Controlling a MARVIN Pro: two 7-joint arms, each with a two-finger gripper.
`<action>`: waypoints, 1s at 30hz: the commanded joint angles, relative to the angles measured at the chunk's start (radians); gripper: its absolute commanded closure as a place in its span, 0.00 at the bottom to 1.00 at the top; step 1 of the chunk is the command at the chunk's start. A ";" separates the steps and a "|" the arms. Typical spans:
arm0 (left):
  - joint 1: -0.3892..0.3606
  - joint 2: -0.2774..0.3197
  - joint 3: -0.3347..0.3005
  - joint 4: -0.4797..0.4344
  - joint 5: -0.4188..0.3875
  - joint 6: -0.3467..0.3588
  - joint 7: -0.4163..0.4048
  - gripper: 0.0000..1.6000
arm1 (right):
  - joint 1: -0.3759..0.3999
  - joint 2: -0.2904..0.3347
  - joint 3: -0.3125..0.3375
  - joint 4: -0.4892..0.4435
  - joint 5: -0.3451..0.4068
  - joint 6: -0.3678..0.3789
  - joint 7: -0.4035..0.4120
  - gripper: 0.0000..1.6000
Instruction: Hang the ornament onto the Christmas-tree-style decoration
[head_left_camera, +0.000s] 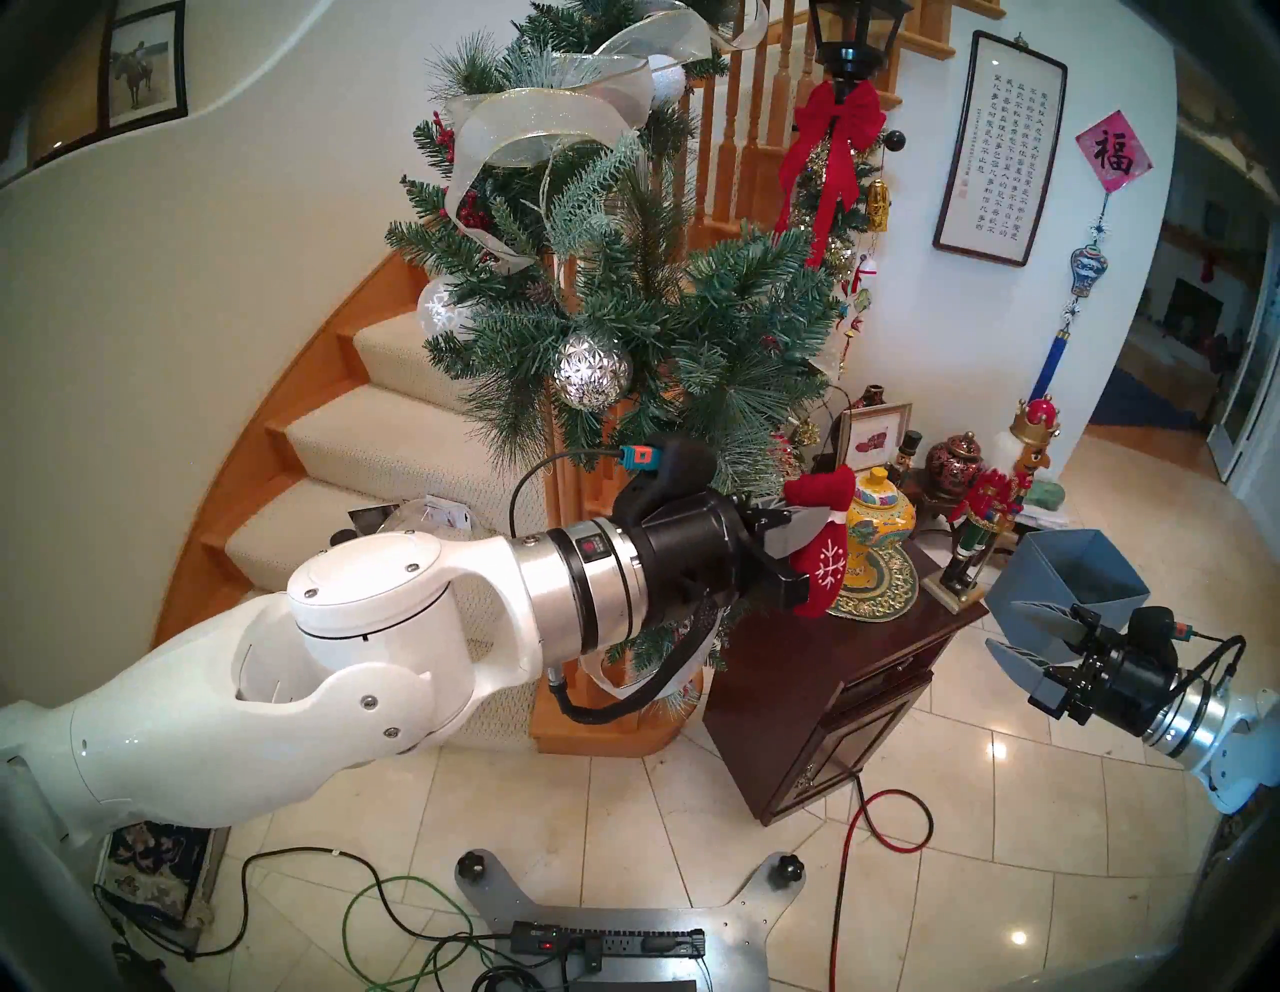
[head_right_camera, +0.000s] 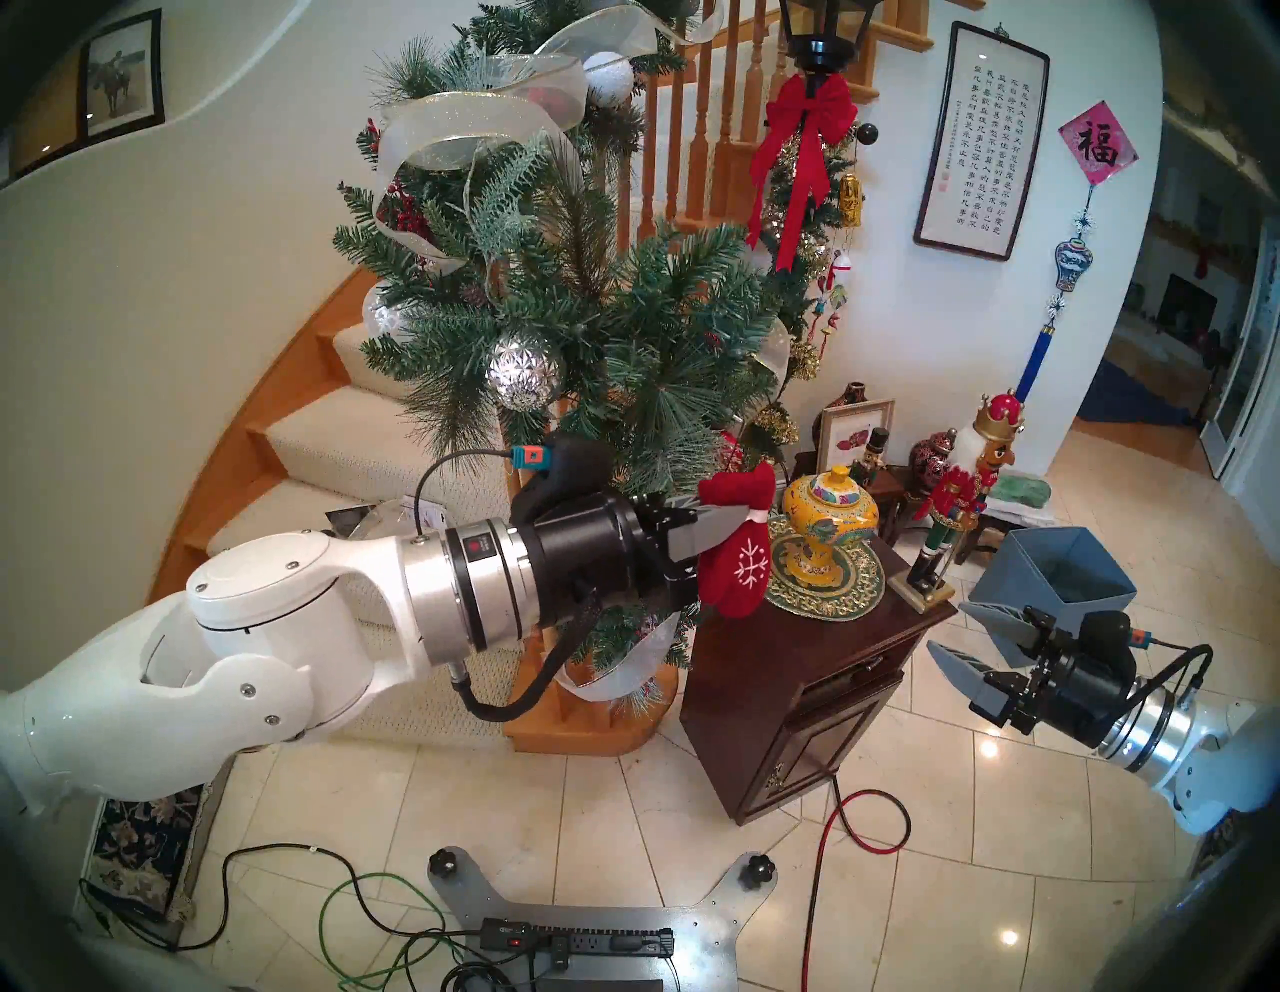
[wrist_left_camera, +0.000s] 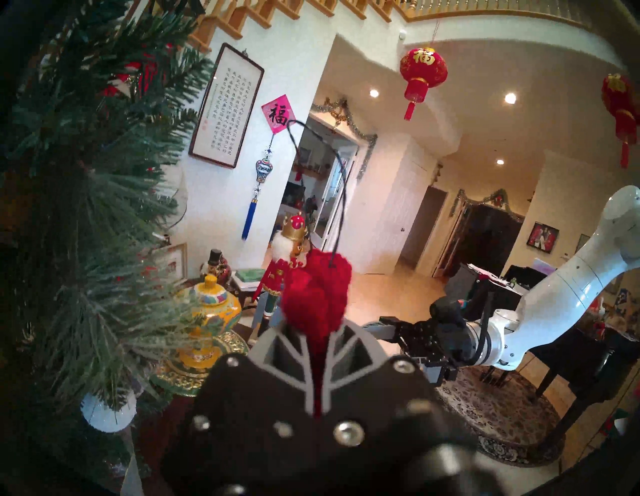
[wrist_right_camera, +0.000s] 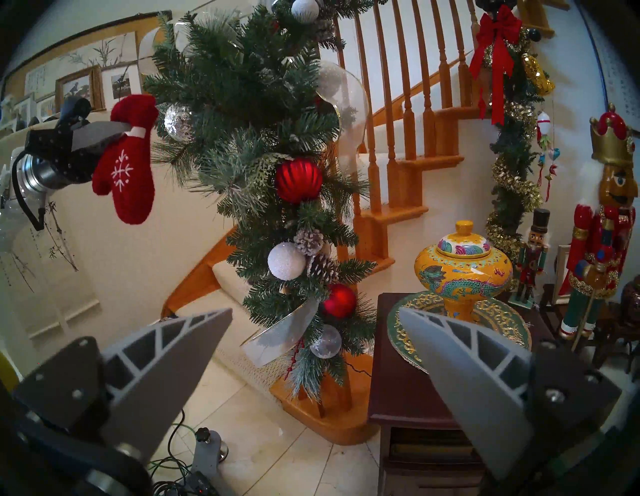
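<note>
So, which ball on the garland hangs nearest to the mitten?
The silver patterned ball, just beside the mitten; the red and white balls hang lower.

Cream tile floor (head_left_camera: 692, 817), carpeted wooden staircase (head_left_camera: 388, 443) (curving), white walls (head_left_camera: 138, 312).

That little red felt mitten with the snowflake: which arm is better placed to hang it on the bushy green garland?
The left. Its pincer already grips the red felt mitten at the white cuff, right beside the bushy green pine garland. The right pincer is open, empty and farther away.
</note>
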 joint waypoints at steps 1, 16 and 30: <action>-0.047 -0.040 -0.025 -0.001 -0.005 0.009 0.016 1.00 | 0.004 -0.001 0.003 0.002 -0.001 -0.001 0.117 0.00; -0.052 -0.054 -0.037 -0.006 -0.029 0.046 0.054 1.00 | 0.004 -0.001 0.003 -0.001 -0.013 -0.001 0.093 0.00; -0.062 -0.021 -0.087 -0.011 -0.064 0.051 0.062 1.00 | 0.005 -0.001 0.003 0.003 -0.012 -0.001 0.115 0.00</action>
